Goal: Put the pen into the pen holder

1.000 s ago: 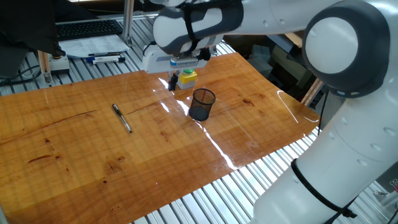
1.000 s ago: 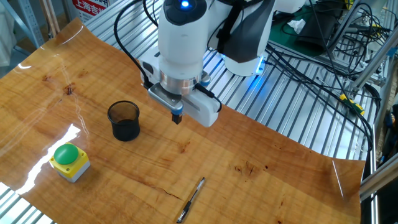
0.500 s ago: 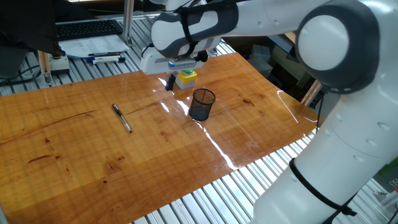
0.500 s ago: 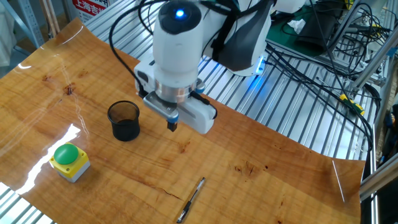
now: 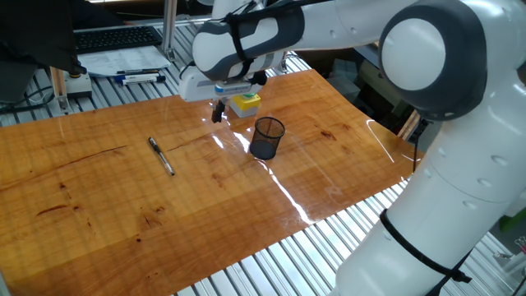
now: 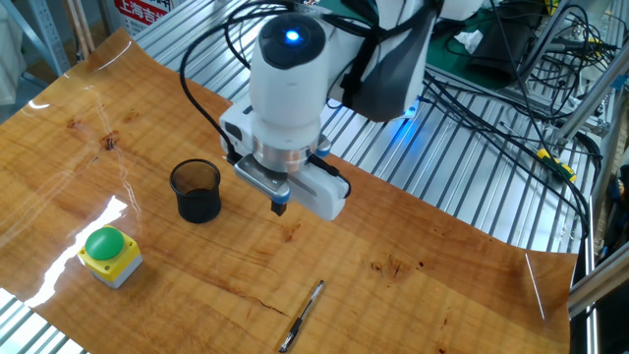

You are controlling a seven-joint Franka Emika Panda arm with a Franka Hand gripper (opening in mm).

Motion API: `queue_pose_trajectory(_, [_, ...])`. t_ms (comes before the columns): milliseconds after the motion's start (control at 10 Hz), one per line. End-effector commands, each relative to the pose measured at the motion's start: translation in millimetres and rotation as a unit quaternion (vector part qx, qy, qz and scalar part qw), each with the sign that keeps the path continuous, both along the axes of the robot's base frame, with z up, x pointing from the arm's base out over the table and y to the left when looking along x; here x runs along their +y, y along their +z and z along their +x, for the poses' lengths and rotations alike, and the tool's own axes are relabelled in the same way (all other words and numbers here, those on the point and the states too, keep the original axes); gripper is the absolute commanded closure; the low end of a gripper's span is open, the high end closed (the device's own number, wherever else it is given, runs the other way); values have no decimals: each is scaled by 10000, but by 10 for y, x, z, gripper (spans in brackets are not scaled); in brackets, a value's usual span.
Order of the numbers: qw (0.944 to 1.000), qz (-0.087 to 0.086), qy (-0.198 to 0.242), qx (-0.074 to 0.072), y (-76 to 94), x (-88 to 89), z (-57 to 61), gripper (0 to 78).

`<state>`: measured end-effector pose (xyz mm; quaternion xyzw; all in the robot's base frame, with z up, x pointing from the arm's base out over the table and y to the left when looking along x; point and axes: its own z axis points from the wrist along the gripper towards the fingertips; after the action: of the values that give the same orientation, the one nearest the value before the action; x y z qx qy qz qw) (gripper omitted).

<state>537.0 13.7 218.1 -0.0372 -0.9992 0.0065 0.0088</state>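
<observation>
The pen (image 5: 161, 155) lies flat on the wooden table, left of centre; in the other fixed view it lies near the front edge (image 6: 302, 316). The pen holder (image 5: 266, 137) stands upright and looks empty, and it also shows in the other fixed view (image 6: 197, 191). My gripper (image 5: 218, 113) hangs above the table between the holder and the pen, roughly midway. Its fingers look shut with nothing between them (image 6: 279, 206). It touches neither object.
A yellow box with a green button (image 6: 108, 254) sits beside the holder, just behind my gripper (image 5: 246, 102). A white-and-blue marker (image 5: 140, 78) and papers lie on the metal bench beyond the board. Cables run behind the arm.
My gripper has moved away from the holder's side toward the pen and come a little lower. The pen and the holder have not moved.
</observation>
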Motion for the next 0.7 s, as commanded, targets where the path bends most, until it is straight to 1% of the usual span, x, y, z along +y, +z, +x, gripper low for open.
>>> queue_pose_trajectory(100, [10000, 3, -27, 2, -9, 31, -9, 776])
queue_pose_trajectory(400, [10000, 10, -5, -2, -37, 37, -16, 776])
queue_pose_trajectory(600, [10000, 47, 7, 4, -37, 37, -16, 776])
queue_pose_trajectory(700, [9999, 54, 48, 76, -37, 37, -16, 776])
